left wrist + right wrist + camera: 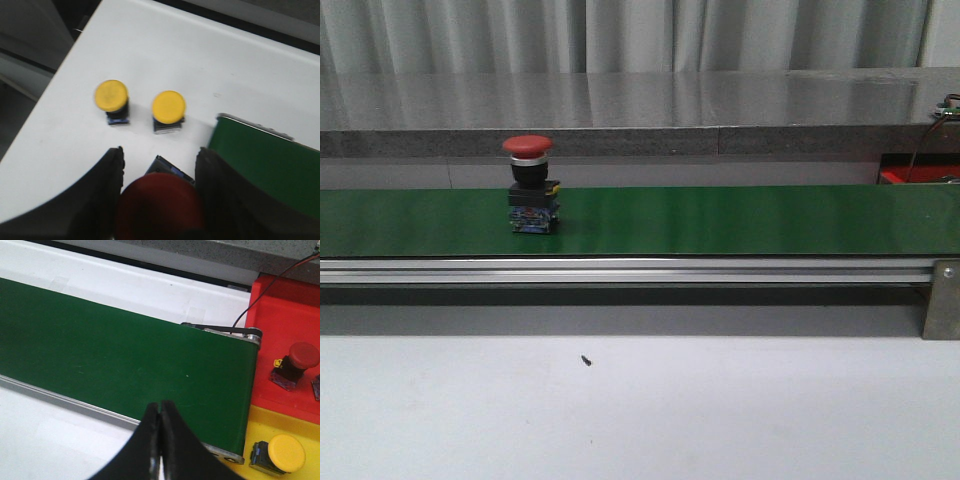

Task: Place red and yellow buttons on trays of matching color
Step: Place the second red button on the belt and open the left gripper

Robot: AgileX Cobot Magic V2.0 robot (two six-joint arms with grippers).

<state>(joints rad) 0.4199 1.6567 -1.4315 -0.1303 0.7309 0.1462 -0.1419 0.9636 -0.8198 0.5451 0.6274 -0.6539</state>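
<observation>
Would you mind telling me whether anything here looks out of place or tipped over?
Nothing stands out. The red button stands upright on the green belt, and a red one and a yellow one sit on matching trays.

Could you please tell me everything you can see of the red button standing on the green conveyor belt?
The red button stands upright on the green conveyor belt, toward its left part in the front view. It has a wide, domed red mushroom cap, a black collar beneath it, and a blocky base in blue with a small yellow spot on one side. It looks like plastic. Only the belt touches it; no gripper is near.
</observation>
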